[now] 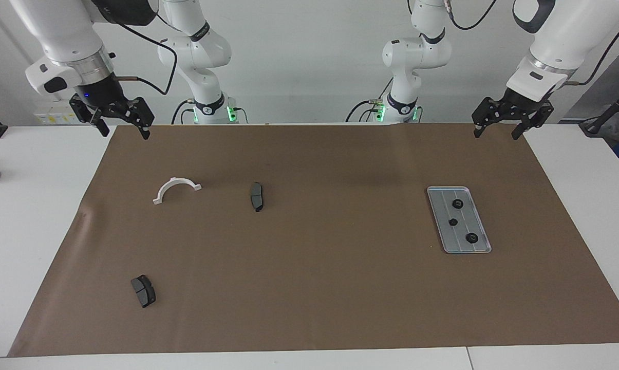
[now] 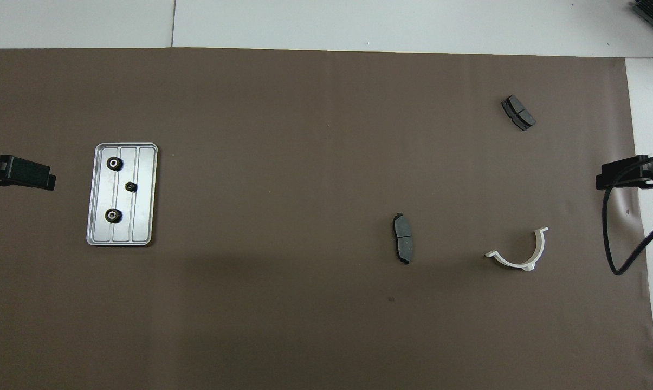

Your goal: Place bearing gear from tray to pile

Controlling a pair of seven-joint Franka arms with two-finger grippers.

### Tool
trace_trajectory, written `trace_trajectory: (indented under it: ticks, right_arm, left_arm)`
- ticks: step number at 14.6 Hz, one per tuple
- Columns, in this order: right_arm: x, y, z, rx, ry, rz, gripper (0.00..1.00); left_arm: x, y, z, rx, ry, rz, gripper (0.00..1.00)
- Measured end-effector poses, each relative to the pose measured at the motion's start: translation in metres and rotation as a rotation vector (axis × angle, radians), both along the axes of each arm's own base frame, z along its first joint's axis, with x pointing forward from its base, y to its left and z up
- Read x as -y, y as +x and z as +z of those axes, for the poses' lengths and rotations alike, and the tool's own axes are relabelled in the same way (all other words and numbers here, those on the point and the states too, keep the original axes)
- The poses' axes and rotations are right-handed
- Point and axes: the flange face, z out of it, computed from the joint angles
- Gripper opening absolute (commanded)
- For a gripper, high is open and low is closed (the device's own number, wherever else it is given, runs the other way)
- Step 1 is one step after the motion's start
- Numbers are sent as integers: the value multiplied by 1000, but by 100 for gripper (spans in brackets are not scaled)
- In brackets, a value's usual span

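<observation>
Brown mat [image 1: 309, 288] lies bare beside tray [image 1: 445, 241].

One camera sits high across the table [image 1: 37, 216] from the robots and faces them, so both arm bases stand along the top of its picture, with the wall above them. It looks down at a slant and takes in the whole brown mat [image 1: 309, 288] plus the white table at both ends. The second camera hangs high above the robots' own end and looks forward and steeply down, showing nearly all of the same mat [image 2: 304, 325]. The two views are half a turn apart. Both share the mat and what lies on it: the tray [image 1: 480, 246] [image 2: 146, 195] appears at opposite ends, as does the white half-ring [image 1: 175, 188] [image 2: 521, 254].
</observation>
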Motion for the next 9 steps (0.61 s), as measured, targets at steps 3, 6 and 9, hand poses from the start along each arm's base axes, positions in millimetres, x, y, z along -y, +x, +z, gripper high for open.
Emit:
trace_trajectory:
  ticks: [3,6,9]
  right_arm:
    - [0,0,0,0,0,0,100]
    - [0,0,0,0,0,0,100]
    - [0,0,0,0,0,1,100]
  left_arm:
    - [0,0,0,-2,0,0,100]
    - [-2,0,0,-2,0,4,100]
    - [-5,0,0,-2,0,10,100]
